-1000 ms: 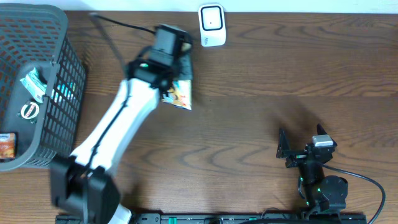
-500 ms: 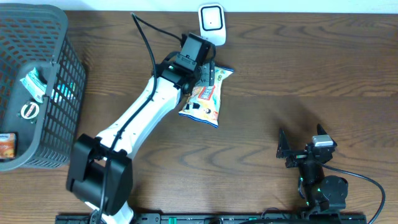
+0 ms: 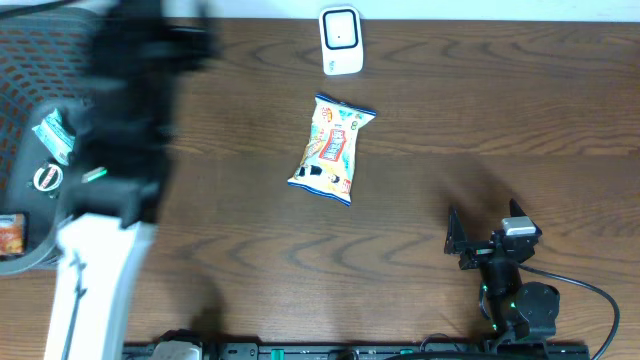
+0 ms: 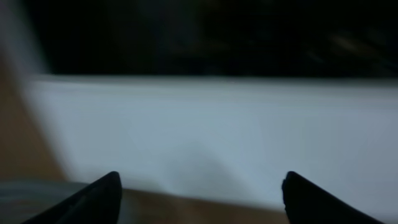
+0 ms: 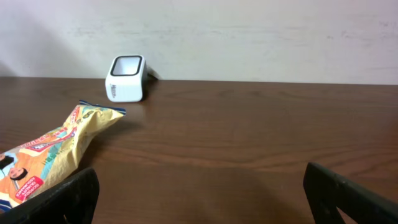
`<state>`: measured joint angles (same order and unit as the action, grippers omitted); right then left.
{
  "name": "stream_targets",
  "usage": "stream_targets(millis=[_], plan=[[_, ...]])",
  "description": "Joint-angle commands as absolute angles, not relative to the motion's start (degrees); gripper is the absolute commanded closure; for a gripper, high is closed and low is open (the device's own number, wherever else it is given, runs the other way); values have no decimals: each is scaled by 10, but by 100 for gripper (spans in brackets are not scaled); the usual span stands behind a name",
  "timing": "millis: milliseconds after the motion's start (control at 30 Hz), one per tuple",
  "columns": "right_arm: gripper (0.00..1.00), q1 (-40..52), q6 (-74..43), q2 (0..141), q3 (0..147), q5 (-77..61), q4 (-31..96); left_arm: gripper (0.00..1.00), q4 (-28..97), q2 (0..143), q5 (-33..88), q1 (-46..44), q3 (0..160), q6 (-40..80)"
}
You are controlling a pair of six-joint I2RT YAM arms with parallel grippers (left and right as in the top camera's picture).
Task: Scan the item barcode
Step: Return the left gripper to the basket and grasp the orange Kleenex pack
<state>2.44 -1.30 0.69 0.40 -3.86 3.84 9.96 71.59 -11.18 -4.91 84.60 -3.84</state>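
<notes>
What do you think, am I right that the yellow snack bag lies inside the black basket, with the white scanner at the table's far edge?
Not quite. The yellow snack bag lies on the open wooden table, outside the black basket, as the overhead view shows. The white scanner does stand at the table's far edge.

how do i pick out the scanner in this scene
Look along the far edge of the brown wooden table, by the wall. Just beyond the yellow snack bag stands the scanner, a small white box with a dark window, unlike the flat colourful bag.
</notes>
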Motion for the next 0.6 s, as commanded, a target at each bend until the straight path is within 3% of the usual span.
stream_targets(millis=[0,233,567], plan=[[1,23,-21,4,4,-38,41,15,101,699,-136,74,851,-70],[1,23,-21,4,4,-38,41,14,205,742,-131,299,846,-68],[1,23,-21,4,4,-38,41,15,294,884,-34,363,848,-79]])
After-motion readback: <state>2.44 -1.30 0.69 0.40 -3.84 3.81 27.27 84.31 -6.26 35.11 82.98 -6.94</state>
